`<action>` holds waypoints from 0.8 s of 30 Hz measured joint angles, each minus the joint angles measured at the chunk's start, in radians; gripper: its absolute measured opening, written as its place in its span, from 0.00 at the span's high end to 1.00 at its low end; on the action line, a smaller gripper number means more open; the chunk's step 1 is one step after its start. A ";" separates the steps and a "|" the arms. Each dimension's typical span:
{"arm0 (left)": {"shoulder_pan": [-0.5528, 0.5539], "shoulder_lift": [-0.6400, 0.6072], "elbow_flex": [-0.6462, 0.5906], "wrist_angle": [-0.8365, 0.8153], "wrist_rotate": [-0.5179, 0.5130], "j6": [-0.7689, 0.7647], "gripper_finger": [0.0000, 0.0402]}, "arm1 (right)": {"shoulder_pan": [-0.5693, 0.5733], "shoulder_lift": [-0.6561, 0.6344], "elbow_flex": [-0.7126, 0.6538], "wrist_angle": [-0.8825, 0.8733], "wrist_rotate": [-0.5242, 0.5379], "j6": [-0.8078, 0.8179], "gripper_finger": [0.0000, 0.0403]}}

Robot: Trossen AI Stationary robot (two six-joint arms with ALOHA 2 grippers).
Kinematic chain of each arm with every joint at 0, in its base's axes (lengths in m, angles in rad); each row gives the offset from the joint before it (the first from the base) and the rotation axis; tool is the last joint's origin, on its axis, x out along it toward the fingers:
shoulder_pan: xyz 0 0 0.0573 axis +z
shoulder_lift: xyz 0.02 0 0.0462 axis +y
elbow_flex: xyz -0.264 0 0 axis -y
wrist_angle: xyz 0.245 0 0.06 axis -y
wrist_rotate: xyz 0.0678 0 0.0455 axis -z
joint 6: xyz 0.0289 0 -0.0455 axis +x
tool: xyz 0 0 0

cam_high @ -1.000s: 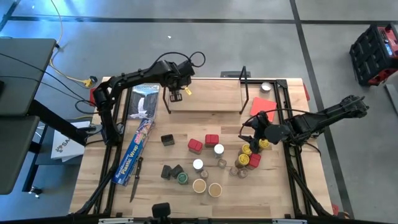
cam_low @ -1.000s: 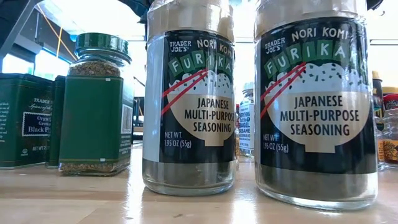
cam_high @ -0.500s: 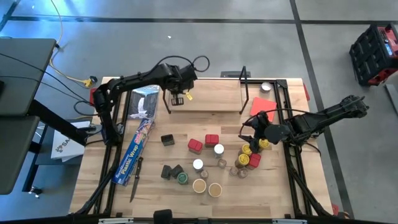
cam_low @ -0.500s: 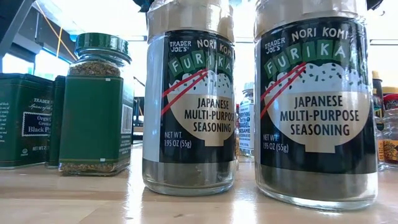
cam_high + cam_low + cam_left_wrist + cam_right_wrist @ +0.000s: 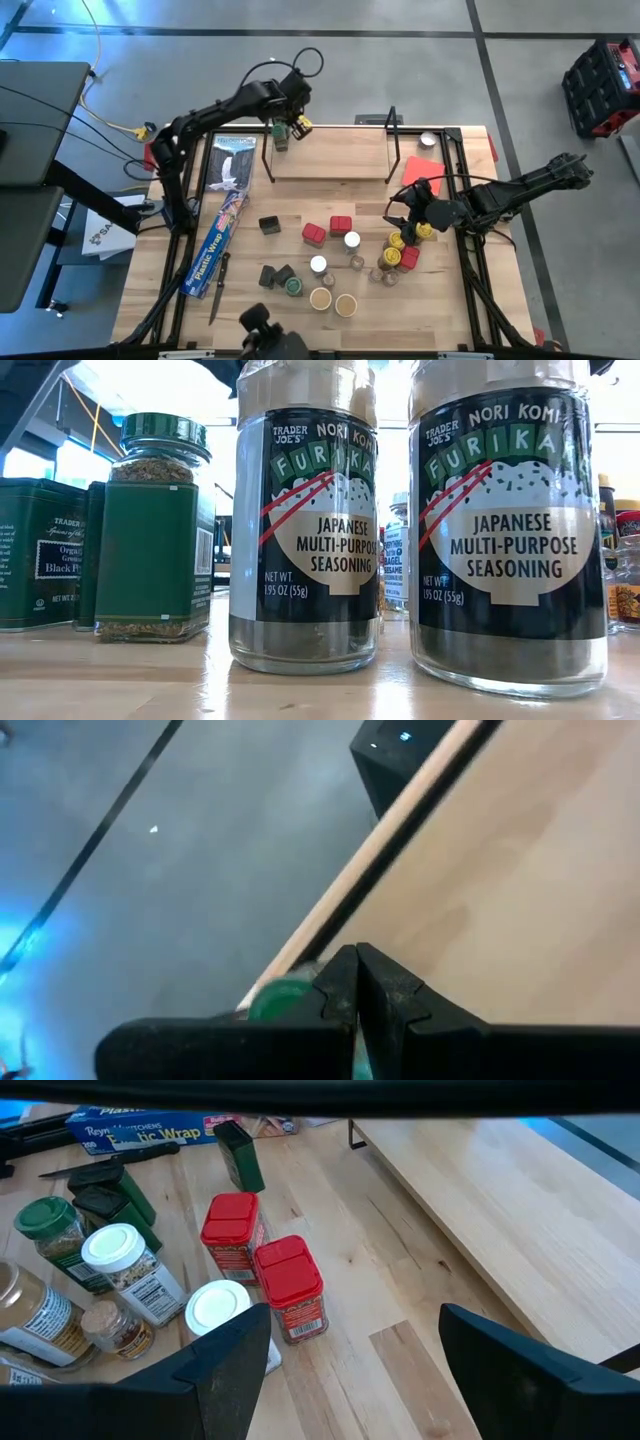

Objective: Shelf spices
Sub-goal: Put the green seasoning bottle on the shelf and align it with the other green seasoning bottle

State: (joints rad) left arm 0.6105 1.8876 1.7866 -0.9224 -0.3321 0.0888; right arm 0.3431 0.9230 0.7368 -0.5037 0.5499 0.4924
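i have the left gripper [image 5: 283, 131] over the back left corner of the shelf [image 5: 330, 155], its two fingers [image 5: 340, 990] pressed together with nothing between them. in the left wrist view one green-lidded jar [image 5: 283, 1002] sits right beside those fingers at the edge of the shelf's wooden board; from above i see just that one jar [image 5: 281, 141] on the shelf.

my right gripper [image 5: 409, 212] waits above the right end of the cluster, fingers [image 5: 232, 1370] spread wide and empty.

the rest of the spices are on the table [image 5: 150, 300] in front of the shelf. in the right wrist view i count two red square tins [image 5: 291, 1284] side by side, two white-lidded jars [image 5: 127, 1270], one green-lidded jar [image 5: 54, 1238], three dark green tins [image 5: 238, 1152], and one tiny cork-topped jar [image 5: 114, 1330]. the low view shows two furikake jars [image 5: 305, 520] standing side by side up close. the high view shows the same two tan-lidded jars [image 5: 321, 298] at the front and adds a yellow-lidded group [image 5: 397, 242] under the right gripper, which i cannot count exactly.

one blue plastic-wrap box [image 5: 221, 228] lies slanted at the left, one black knife [image 5: 218, 287] near its lower end, and one flat red card [image 5: 423, 170] lies by the shelf's right end.
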 joint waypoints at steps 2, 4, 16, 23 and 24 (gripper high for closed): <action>0.011 0.017 0.000 0.007 0.007 -0.007 1.00 | 0.000 0.000 0.000 0.000 0.000 0.004 0.30; 0.019 0.034 0.000 0.017 0.009 -0.017 1.00 | 0.000 0.000 0.000 0.000 0.000 0.004 0.30; 0.026 0.129 -0.001 0.014 -0.121 -0.017 1.00 | 0.000 0.000 0.000 0.001 0.000 0.005 0.30; 0.034 0.129 -0.001 0.004 -0.127 -0.025 1.00 | 0.000 0.000 0.000 0.001 0.000 0.005 0.30; 0.036 0.129 -0.001 0.003 -0.127 -0.028 1.00 | 0.000 0.000 0.000 0.000 0.000 0.005 0.30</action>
State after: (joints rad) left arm 0.6466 2.0167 1.7855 -0.9199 -0.4591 0.0608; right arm 0.3430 0.9230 0.7368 -0.5032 0.5497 0.4976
